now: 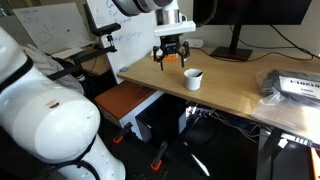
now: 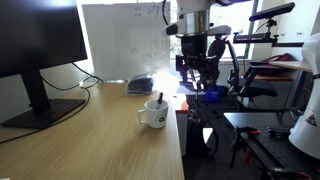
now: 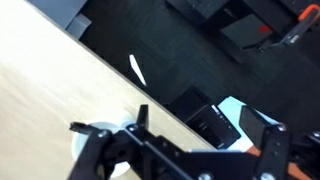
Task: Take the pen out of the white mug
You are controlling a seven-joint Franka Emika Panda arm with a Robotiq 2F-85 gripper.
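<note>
Released gripper (image 1: 171,61) hangs over the wooden desk (image 1: 232,92), white mug (image 1: 193,79) near, whiteboard (image 2: 125,40) behind

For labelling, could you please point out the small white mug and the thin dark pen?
small white mug (image 2: 155,118): an exterior view, outer wall.
thin dark pen (image 2: 160,99): an exterior view, upper shaft.

Opposite desk (image 1: 235,95) ends; wrist view downward
</note>
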